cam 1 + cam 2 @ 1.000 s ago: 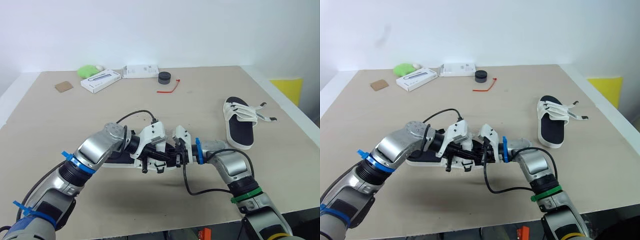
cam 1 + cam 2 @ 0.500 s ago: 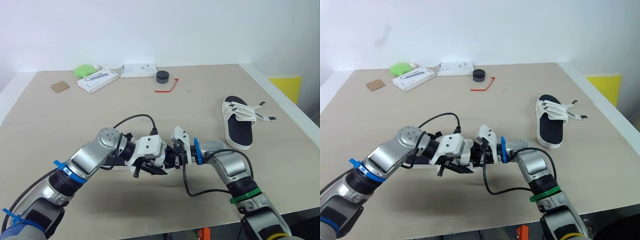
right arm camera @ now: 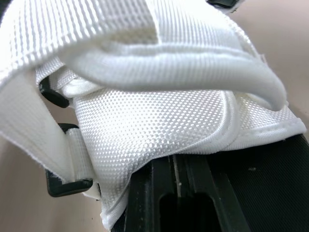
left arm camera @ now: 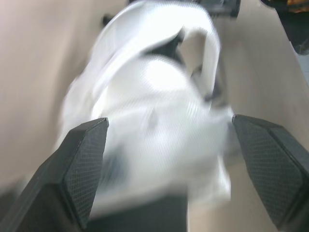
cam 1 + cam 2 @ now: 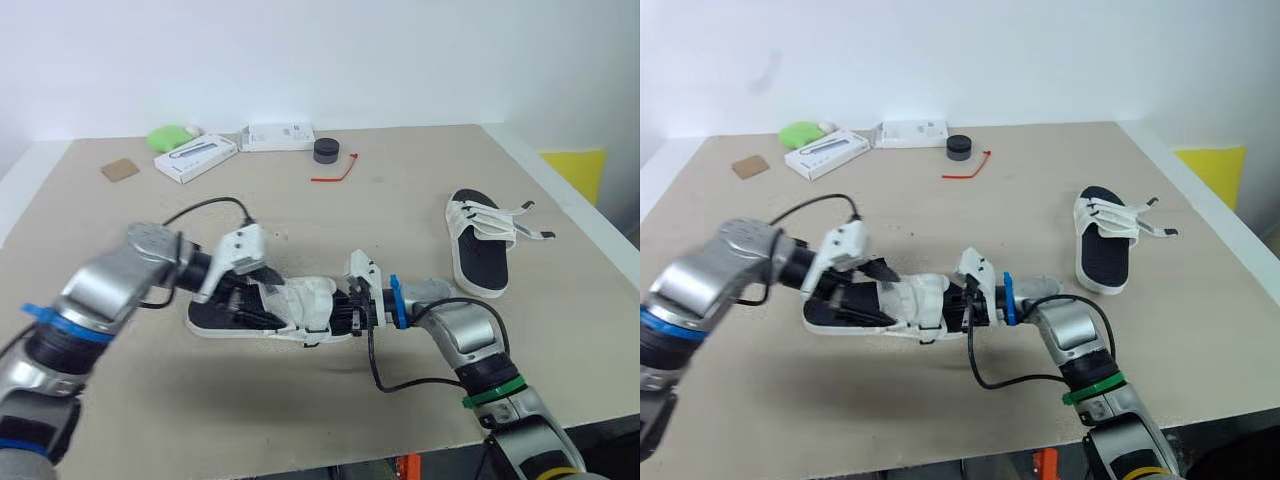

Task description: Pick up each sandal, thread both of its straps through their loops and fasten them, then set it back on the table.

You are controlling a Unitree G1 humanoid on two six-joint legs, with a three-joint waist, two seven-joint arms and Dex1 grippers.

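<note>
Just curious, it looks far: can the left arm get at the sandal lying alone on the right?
Probably not easily: the lone sandal lies well off to the right, beyond the near sandal and the right tool, which stand between.

Open table (image 5: pixel 400 210) mid-field; near sandal (image 5: pixel 300 300) front, second sandal (image 5: pixel 481 250) right, boxes (image 5: pixel 197 158) far.

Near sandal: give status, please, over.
Left gripper open over near sandal. Right gripper shut on its strap. Sandal lies on table. Second sandal apart.

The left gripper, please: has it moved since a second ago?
Yes. The left gripper has swung to the robot's left along the near sandal, away from the second sandal; its jaws stand open.
</note>
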